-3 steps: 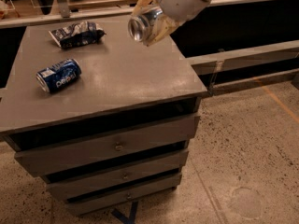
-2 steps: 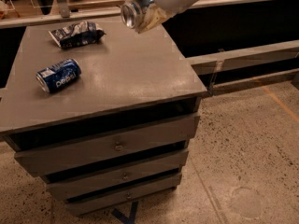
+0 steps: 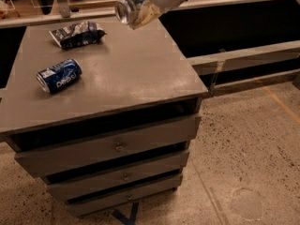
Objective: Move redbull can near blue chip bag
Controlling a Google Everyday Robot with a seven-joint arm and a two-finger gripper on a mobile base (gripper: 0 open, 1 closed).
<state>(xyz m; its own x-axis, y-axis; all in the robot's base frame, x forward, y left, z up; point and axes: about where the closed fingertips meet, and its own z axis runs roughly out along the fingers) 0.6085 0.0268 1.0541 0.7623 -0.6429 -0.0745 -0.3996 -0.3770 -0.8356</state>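
Observation:
My gripper (image 3: 137, 8) is at the top of the camera view, above the far right part of the grey cabinet top (image 3: 126, 74). It is shut on the redbull can (image 3: 129, 7), a slim silver can held on its side in the air with its shiny round end facing left. The blue chip bag (image 3: 77, 33), crumpled dark blue foil with white print, lies on the far left of the cabinet top, to the left of and below the can.
A dark blue Pepsi can (image 3: 59, 75) lies on its side on the left of the cabinet top. The cabinet has three drawers (image 3: 117, 146) in front. A low grey rail (image 3: 243, 60) runs to the right over the speckled floor.
My gripper has carried the redbull can up and to the left, closer to the blue chip bag. The bag and the Pepsi can have not moved.

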